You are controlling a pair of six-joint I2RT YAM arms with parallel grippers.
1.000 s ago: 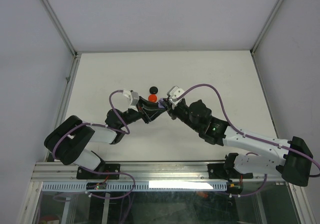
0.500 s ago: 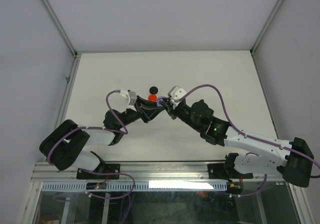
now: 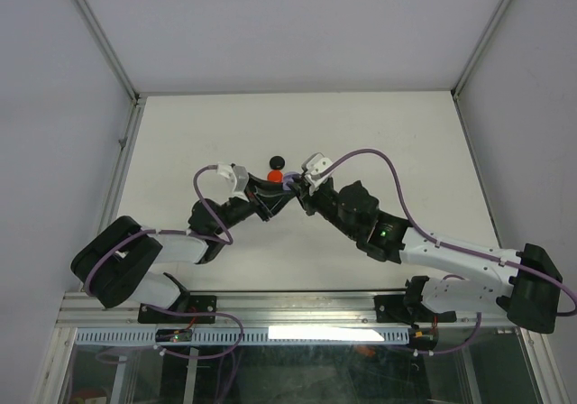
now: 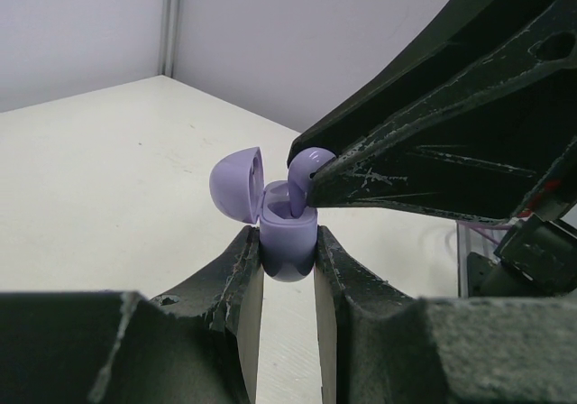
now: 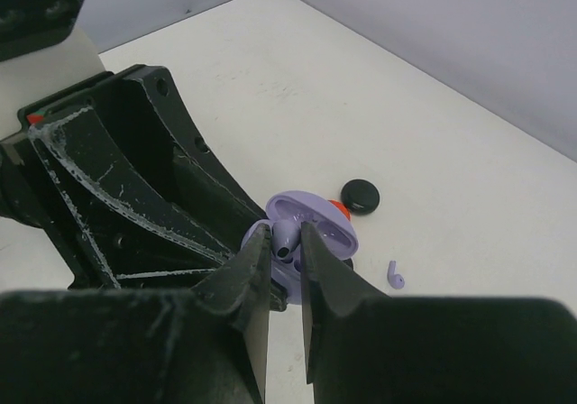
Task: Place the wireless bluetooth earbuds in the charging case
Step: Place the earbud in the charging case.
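Note:
My left gripper [image 4: 286, 239] is shut on the body of a lilac charging case [image 4: 287, 246], which it holds upright with the lid [image 4: 236, 183] swung open. My right gripper [image 5: 286, 239] is shut on a lilac earbud [image 5: 284, 232] and holds it at the mouth of the open case [image 5: 325, 228]. In the left wrist view the earbud's [image 4: 305, 162] stem reaches down into the case. A second lilac earbud [image 5: 395, 276] lies loose on the table beside it. In the top view the two grippers meet at the case [image 3: 287, 179] in mid-table.
A black round case [image 5: 361, 196] and a red round case [image 5: 339, 207] lie on the white table just beyond the held case; they also show in the top view, black case [image 3: 277, 160] and red case [image 3: 274, 177]. Grey walls enclose the table.
The left arm's rear links have shifted a little to the left and the right arm has crept slightly forward. Both grippers stay together at the case, with their grips unchanged.

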